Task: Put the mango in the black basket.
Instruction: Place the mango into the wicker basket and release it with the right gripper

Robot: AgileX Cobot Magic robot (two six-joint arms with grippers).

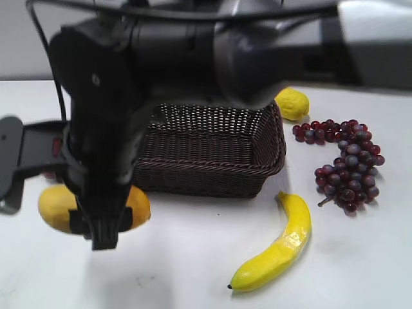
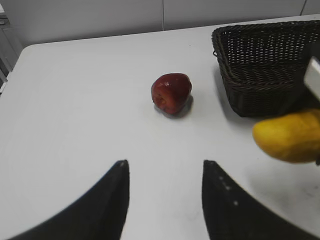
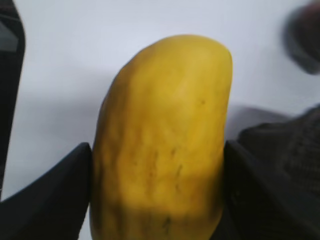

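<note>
The mango [image 1: 53, 207] is plump and orange-yellow and is held in front of the black basket's front left corner. My right arm reaches across from the right, and its gripper [image 1: 101, 222] comes down over the mango's middle. In the right wrist view the mango [image 3: 162, 140] fills the gap between the jaws [image 3: 157, 150], which press on both its sides. The mango's end shows in the left wrist view [image 2: 290, 136] beside the basket [image 2: 260, 75]. It is lifted off the table. My left gripper [image 2: 165, 167] is open and empty over bare table.
A red apple [image 2: 171, 93] sits on the table left of the basket. A banana [image 1: 277, 248] lies at the front right, a bunch of dark red grapes [image 1: 344, 164] to the right, and a lemon [image 1: 293, 103] behind the basket's right corner.
</note>
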